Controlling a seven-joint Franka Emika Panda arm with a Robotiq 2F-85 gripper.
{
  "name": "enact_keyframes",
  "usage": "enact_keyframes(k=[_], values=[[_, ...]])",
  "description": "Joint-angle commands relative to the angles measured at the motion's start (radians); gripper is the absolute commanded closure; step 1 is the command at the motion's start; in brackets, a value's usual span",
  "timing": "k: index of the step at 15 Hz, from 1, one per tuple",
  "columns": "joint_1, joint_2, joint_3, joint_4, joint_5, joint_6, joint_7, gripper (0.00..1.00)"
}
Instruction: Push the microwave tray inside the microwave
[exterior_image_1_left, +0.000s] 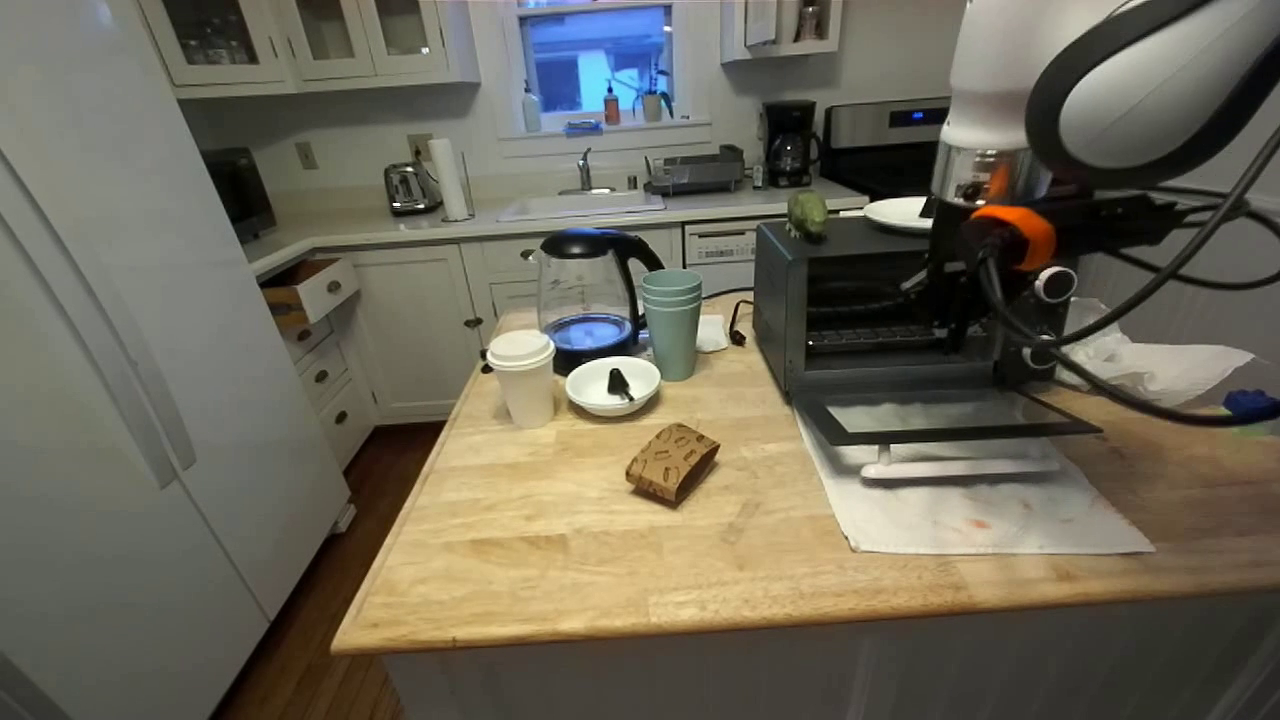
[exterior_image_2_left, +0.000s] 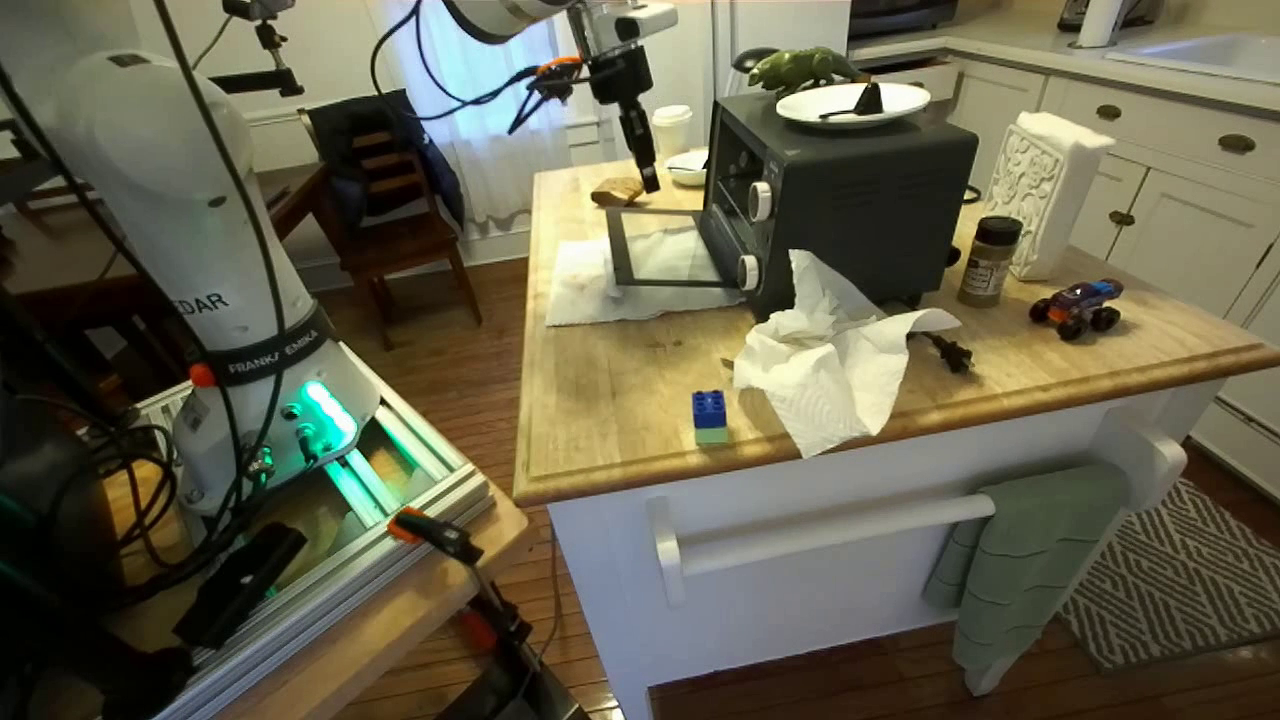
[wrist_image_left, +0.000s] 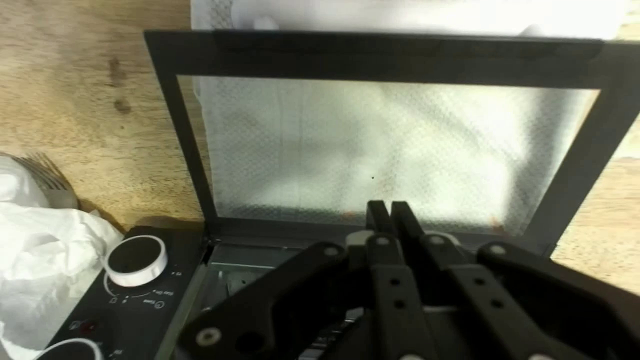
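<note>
Black fingers (wrist_image_left: 378, 216), pressed together, empty, hang before a boxy dark-grey metal oven (exterior_image_2_left: 855, 205). Its flat grey metal rack (exterior_image_1_left: 865, 337) seems stiff, light; push mid-front edge.

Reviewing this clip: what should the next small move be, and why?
Probably ease the pincer up and away from the toaster oven: the toaster oven tray appears to lie inside, and none of it shows over the lowered door, though how far in it sits is hidden.
</note>
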Motion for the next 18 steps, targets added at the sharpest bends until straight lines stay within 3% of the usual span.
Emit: enact_keyframes(k=[1,5,9,14,15,18], values=[[-0.106,-0.216,0.140,-0.090,0.030,-0.125,-0.027,0.60],[-0.176,-0.382,0.250,-0.151,0.042,-0.156,-0.098,0.32],[-0.224,-0.526,0.320,-0.215,0.054,-0.137,-0.158,0.04],[-0.237,-0.677,0.321,-0.292,0.146,-0.146,-0.294,0.00],[-0.273,-0.587,0.367,-0.234,0.134,-0.146,-0.243,0.00],[-0.275,-0.647,0.365,-0.270,0.160,-0.147,-0.292,0.00]])
